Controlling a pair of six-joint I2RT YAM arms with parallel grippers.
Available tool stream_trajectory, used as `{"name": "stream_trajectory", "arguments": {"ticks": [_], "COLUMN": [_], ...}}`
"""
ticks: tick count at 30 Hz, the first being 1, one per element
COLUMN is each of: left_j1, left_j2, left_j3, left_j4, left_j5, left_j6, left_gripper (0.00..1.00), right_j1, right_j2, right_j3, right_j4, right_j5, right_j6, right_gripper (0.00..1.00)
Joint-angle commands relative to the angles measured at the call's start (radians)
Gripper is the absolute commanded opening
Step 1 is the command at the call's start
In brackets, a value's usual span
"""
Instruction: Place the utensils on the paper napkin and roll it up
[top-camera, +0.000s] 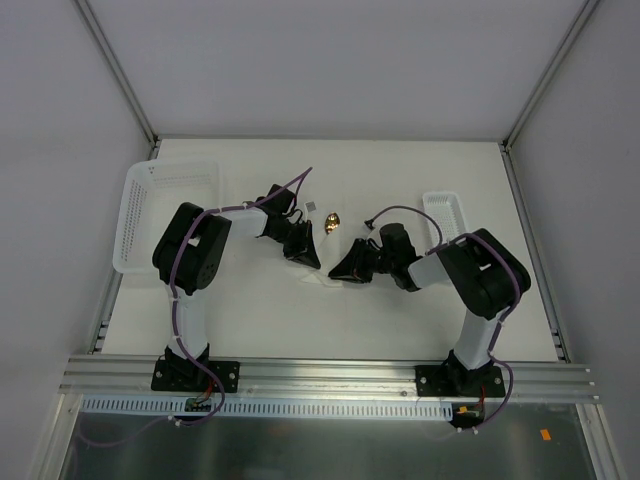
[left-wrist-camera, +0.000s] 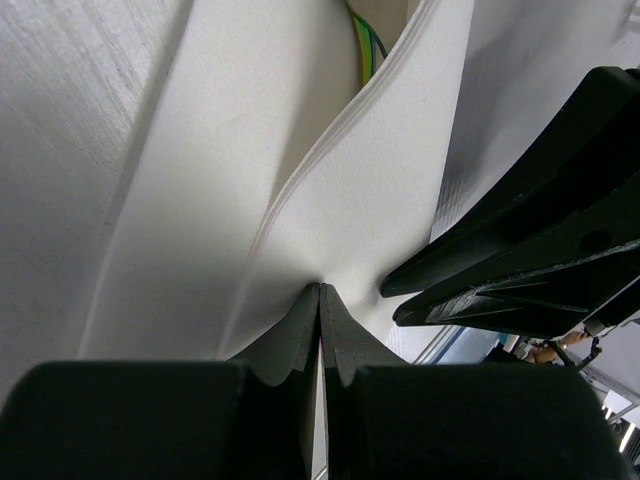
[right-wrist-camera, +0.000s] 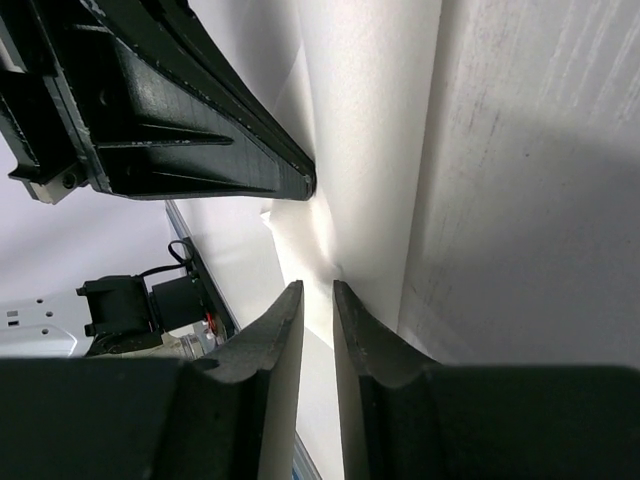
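Evidently I am working at the rolling step: my left pincer (left-wrist-camera: 320, 292) is pinching shut on a raised fold of the paper napkin (left-wrist-camera: 350, 200) near the middle of the surface (top-camera: 420, 170), while my right pincer (right-wrist-camera: 318, 290) is hovering narrowly parted at its edge. The spoon (top-camera: 333, 222) is lying just beyond, toward the far edge, so the next move is probably calling for both pincers turning the fold together.
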Motion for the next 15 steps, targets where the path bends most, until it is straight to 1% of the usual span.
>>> {"name": "stream_trajectory", "arguments": {"ticks": [1, 3, 4, 7, 9, 10, 15], "left_j1": [0.012, 0.014, 0.014, 0.014, 0.014, 0.012, 0.014], "left_j2": [0.045, 0.046, 0.043, 0.035, 0.032, 0.029, 0.032], "left_j3": [-0.021, -0.023, -0.021, -0.024, -0.026, -0.026, -0.030], "left_j4": [-0.019, -0.019, -0.019, -0.019, -0.020, -0.020, -0.020], "left_j5": [-0.056, -0.055, -0.055, -0.055, -0.058, -0.058, -0.058], "left_j6": [0.009, 0.009, 0.009, 0.017, 0.022, 0.023, 0.025], "left_gripper": [0.00, 0.00, 0.00, 0.00, 0.00, 0.00, 0.00], "right_j1": [0.006, 0.006, 0.006, 0.007, 0.006, 0.007, 0.006], "right_j2": [0.019, -0.006, -0.041, -0.110, -0.130, -0.132, -0.092], "right_j3": [-0.012, -0.011, 0.003, 0.055, 0.084, 0.100, 0.176], "right_j4": [-0.028, -0.034, -0.069, -0.176, -0.219, -0.258, -0.290], "right_j5": [-0.006, -0.003, 0.003, 0.025, 0.032, 0.039, 0.042], "right_j6": [-0.025, -0.028, -0.033, -0.086, -0.115, -0.126, -0.146], "right_gripper": [0.22, 0.25, 0.26, 0.25, 0.25, 0.25, 0.24]}}
